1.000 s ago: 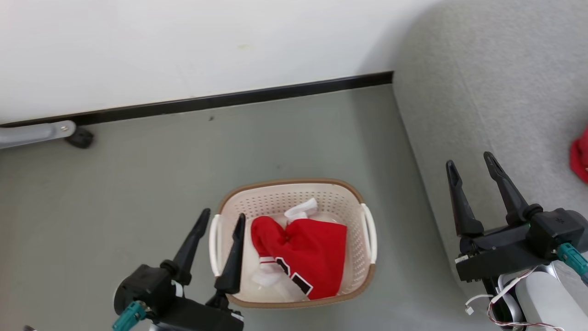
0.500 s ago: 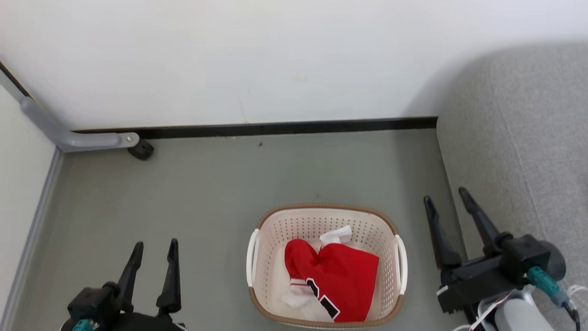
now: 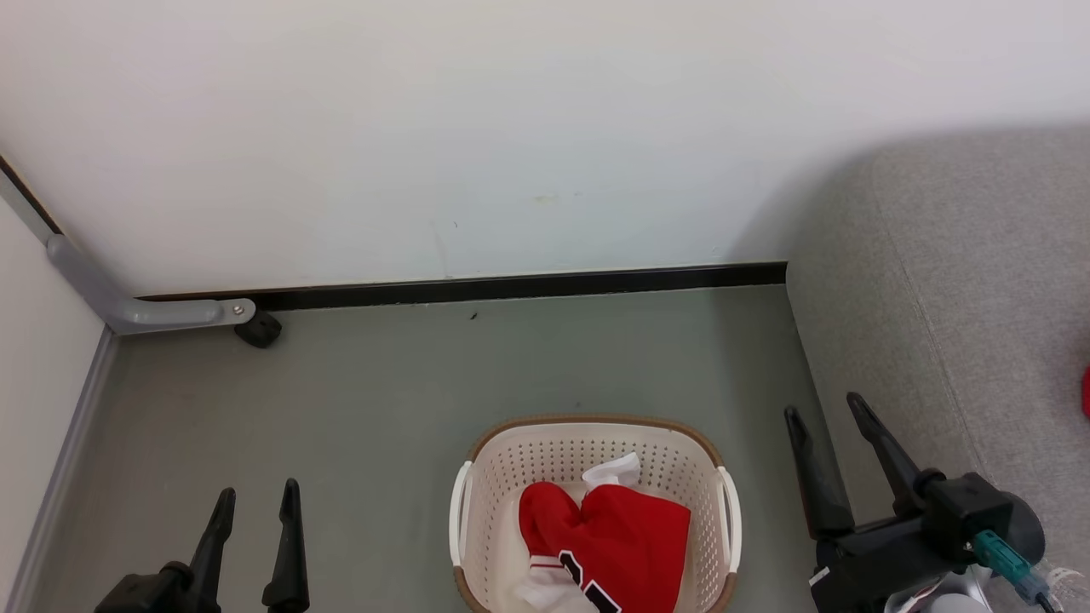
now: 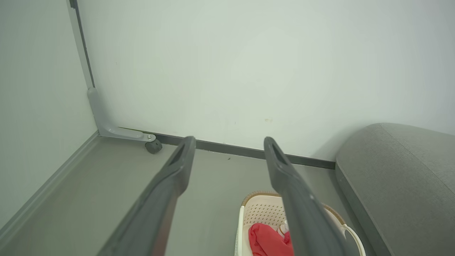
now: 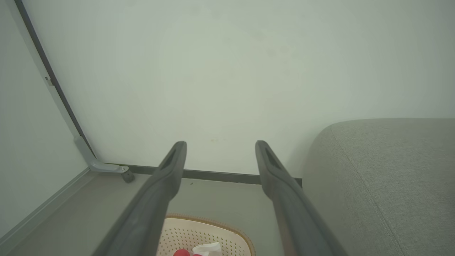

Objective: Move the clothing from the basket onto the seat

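The cream basket [image 3: 482, 477] stands on the floor at the bottom centre of the head view, cut by the frame edge. In it lies red clothing [image 3: 626, 532] with black numerals and white trim. The grey seat [image 3: 962, 298] fills the right side, and a sliver of red clothing [image 3: 1086, 392] rests on it at the frame edge. My left gripper [image 3: 258, 501] is open at the lower left, well left of the basket. My right gripper [image 3: 826, 407] is open at the basket's right, over the seat's edge. The left wrist view shows the basket [image 4: 261, 208] and red clothing [image 4: 265, 240] below its fingers.
A white wall with a black skirting strip [image 3: 511, 288] runs behind the basket. A grey metal bracket [image 3: 145, 311] with a black caster [image 3: 258, 329] stands in the left corner, where a side wall meets the grey floor [image 3: 358, 400].
The camera has tilted and turned, so the basket slid toward the bottom of the picture. My left gripper has drawn back from the basket's left handle to the lower left. Both grippers stay open.
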You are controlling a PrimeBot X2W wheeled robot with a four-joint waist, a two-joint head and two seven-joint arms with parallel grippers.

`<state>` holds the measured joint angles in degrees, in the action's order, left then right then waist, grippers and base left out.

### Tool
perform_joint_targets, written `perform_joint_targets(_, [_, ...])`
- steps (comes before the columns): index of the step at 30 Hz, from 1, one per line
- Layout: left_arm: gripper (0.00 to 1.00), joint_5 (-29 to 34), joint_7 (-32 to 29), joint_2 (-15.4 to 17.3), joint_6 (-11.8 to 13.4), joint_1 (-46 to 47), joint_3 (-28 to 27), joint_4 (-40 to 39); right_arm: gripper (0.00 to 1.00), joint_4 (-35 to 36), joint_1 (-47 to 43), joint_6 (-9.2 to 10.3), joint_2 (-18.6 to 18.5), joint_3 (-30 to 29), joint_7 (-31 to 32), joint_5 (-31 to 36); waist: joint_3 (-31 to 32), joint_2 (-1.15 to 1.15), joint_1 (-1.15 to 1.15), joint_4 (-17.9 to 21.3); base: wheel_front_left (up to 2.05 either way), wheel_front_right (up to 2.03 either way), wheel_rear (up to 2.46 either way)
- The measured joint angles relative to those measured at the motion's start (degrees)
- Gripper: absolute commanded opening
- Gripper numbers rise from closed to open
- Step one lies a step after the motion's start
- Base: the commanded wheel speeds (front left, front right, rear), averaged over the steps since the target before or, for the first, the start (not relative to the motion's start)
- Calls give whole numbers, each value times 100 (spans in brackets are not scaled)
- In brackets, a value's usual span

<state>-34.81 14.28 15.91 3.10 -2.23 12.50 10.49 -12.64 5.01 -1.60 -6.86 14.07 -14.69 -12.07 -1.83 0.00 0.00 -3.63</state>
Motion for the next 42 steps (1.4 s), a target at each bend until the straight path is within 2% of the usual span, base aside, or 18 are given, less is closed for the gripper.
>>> perform_joint_targets(16, [100,122,1,-71,32,-157,-174,-293,100,120,-106,7,-22,-129,0,18,-146,0,0,266,0,0,0])
perform_joint_targets(25, [100,279,1,-110,-169,-69,107,-368,100,346,-79,9,-21,-142,0,148,-557,0,1,452,0,0,0])
perform_joint_targets(31, [100,371,-29,-187,-325,469,424,-334,100,366,-12,16,15,-140,0,153,-974,0,1,626,0,0,0])
perform_joint_targets(42, [100,643,-501,-269,-547,1291,892,-107,100,258,350,35,167,-42,0,170,-1829,1,2,1036,0,0,0])
